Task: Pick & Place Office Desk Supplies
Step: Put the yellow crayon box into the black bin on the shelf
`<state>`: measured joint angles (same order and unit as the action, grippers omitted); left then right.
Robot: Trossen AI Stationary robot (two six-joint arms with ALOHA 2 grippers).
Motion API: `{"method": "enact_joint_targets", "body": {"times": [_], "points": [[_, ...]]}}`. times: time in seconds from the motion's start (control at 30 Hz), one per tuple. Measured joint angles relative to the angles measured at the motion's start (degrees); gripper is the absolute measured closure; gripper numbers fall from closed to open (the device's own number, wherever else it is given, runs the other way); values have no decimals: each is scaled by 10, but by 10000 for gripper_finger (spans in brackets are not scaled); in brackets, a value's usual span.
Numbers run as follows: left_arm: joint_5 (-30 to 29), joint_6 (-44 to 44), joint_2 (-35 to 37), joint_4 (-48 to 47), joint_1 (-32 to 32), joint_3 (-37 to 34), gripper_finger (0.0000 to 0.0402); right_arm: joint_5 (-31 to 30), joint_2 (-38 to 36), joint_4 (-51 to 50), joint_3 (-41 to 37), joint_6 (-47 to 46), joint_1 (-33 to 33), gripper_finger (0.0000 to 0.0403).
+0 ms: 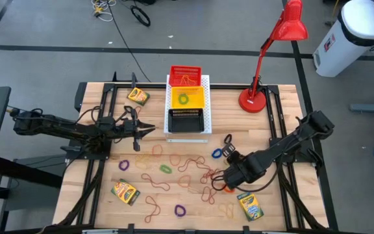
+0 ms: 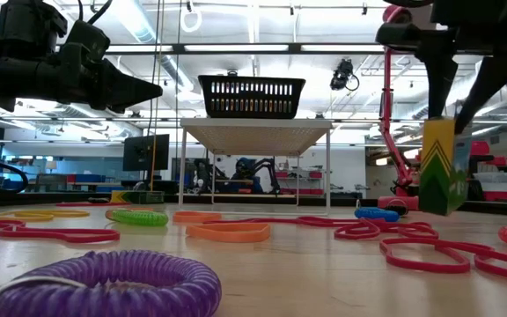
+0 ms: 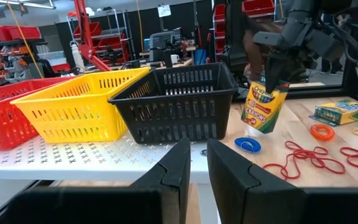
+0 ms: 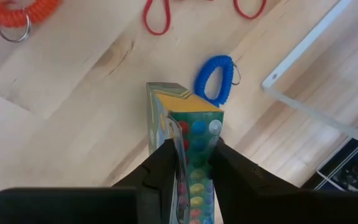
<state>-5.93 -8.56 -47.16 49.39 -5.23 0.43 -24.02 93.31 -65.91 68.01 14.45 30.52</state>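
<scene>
My right tool point(image 4: 188, 163) is squeezing a crayon box point(image 4: 188, 127) and holds it up over the table point(image 4: 73, 106), just by a blue loop point(image 4: 216, 79). My left tool point(image 3: 194, 163) waits near the black basket point(image 3: 179, 102), fingers close together, with nothing in them.

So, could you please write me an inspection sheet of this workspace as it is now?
Surface: wooden table, white perforated board at the back.
Job's things: crayon boxes lying about; rubber bands and coil loops scattered; red, yellow and black baskets in a row on the board.
Clutter: red desk lamp.
Grippers: right gripper shut on one crayon box, lifted off the table; left gripper holds nothing, facing the baskets.
Cables: on the floor behind the table.
Surroundings: white bin.
</scene>
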Motion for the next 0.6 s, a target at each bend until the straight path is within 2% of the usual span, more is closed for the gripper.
{"method": "enact_joint_targets", "body": {"times": [0.6], "points": [[0, 0, 0, 1, 0, 0, 339, 30, 1, 43, 0, -46, -31, 298]]}}
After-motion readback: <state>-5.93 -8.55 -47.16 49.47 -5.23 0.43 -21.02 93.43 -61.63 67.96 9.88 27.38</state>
